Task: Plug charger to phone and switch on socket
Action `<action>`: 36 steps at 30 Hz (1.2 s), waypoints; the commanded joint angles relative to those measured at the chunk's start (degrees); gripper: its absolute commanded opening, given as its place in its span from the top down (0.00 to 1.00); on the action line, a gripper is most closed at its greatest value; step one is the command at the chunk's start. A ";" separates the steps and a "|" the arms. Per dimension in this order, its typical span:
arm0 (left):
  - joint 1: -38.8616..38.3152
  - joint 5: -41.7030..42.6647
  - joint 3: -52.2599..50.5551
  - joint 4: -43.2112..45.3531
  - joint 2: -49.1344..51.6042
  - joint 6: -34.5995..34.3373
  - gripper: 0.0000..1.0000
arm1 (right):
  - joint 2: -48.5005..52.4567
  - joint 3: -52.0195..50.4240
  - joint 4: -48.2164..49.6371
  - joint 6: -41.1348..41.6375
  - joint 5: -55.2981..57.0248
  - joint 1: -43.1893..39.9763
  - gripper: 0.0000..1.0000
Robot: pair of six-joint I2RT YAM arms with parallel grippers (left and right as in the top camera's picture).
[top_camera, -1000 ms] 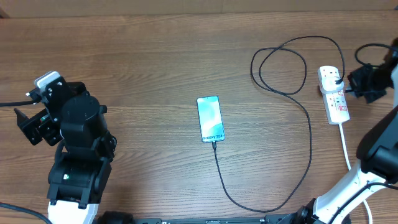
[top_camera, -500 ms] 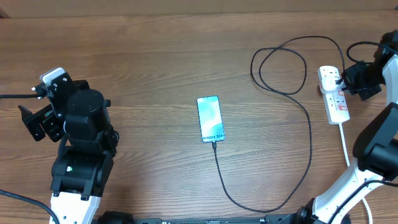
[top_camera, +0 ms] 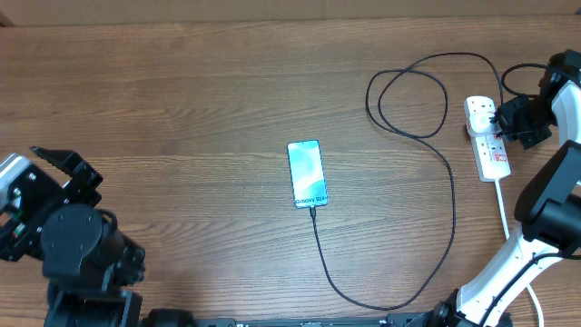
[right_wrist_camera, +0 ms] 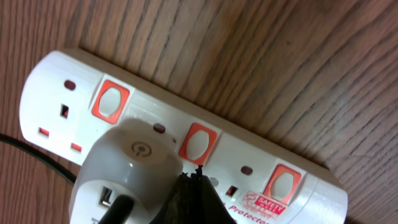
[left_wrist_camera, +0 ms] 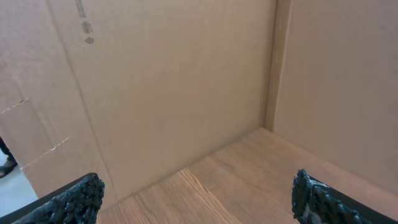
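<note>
Pointing with fingers pinched together on nothing, the right gripper has the middle red switch just ahead of its tip, the socket lying crosswise.

The table is lit softly and evenly from above in the overhead view. Only thin, faint shadows are cast beside the charger, and the phone screen is rendered as a bright patch. In the left wrist view the cardboard is evenly lit and slightly soft, and the left gripper is reduced to dark tips in the bottom corners. In the right wrist close-up the socket is sharp, a mild sheen is seen on the white plug, and the right gripper is dark and blurred.
</note>
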 commanded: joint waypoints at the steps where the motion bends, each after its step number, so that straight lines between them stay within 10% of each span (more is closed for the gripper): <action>1: 0.26 -1.16 -0.31 0.04 -2.29 1.07 0.00 | 1.49 1.51 1.25 0.37 -0.87 0.11 0.96; 19: 0.26 -1.16 -0.57 -4.22 -11.82 1.07 0.00 | -0.57 4.13 -6.32 -1.36 1.88 2.08 0.96; 25: 0.48 -1.20 -0.57 -6.01 -21.46 1.07 0.00 | -19.10 4.26 -6.84 -1.16 -2.54 -1.99 0.96; 36: 1.73 -1.20 -0.57 -6.47 -27.74 1.07 0.00 | -56.15 4.26 21.86 7.91 -26.60 -10.71 0.96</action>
